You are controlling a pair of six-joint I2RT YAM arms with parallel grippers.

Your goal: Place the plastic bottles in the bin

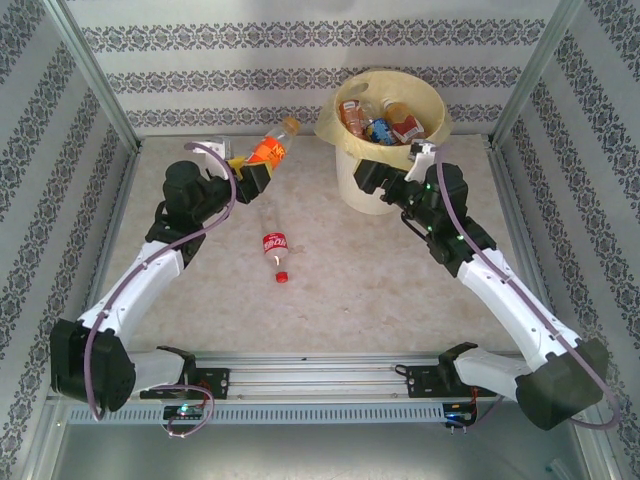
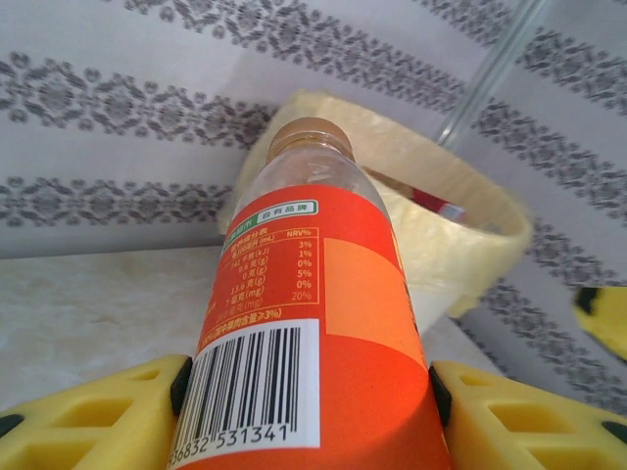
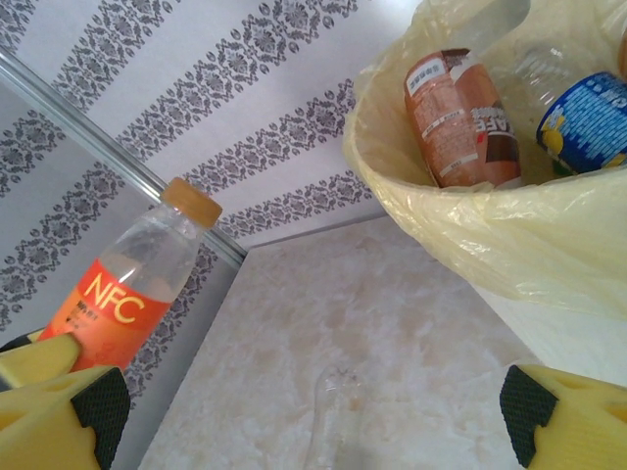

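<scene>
My left gripper [image 1: 252,170] is shut on an orange-labelled plastic bottle [image 1: 270,149], holding it off the table, cap tilted toward the back wall and the bin. In the left wrist view the yellow jaws press both sides of this bottle [image 2: 323,323], with the bin's rim [image 2: 441,235] beyond it. The bin [image 1: 350,165] is a white bucket with a pale yellow bag at the back right, and several bottles [image 1: 385,125] lie inside. A red-labelled bottle [image 1: 273,248] lies on the table between the arms. My right gripper [image 1: 368,180] hangs open and empty beside the bin's near wall [image 3: 549,323].
Patterned walls and metal posts [image 1: 100,80] close in the table on three sides. Bare marble tabletop [image 1: 360,270] stretches across the middle and front. The arms' base rail [image 1: 320,375] runs along the near edge. From the right wrist, the held orange bottle [image 3: 118,304] shows at left.
</scene>
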